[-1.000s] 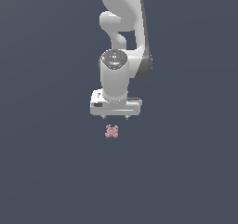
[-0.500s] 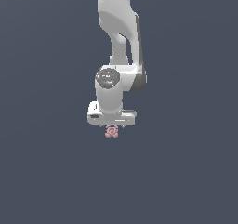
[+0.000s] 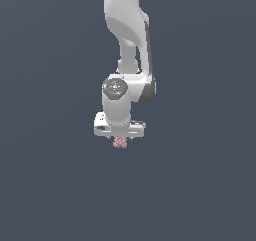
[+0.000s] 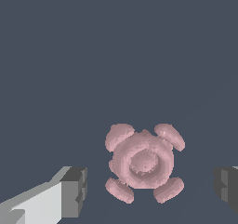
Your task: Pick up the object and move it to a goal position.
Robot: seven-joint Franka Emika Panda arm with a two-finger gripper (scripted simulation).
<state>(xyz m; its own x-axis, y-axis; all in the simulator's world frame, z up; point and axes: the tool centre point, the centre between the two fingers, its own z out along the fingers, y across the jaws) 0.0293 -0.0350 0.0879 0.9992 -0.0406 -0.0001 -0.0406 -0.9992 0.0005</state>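
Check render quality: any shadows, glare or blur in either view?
Exterior view: flat lighting, no cast shadow under the gripper, edges slightly soft. Wrist view: pink object shows coarse, blocky shading with no glare; plain dark floor.

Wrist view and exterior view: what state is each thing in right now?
hand: open, fingers either side of the blob, gaps visible on both sides.
pink blob: between the fingers, not gripped; knobbly bumps around a rounded middle.
arm: reaching down, hand right above the blob in the exterior view.
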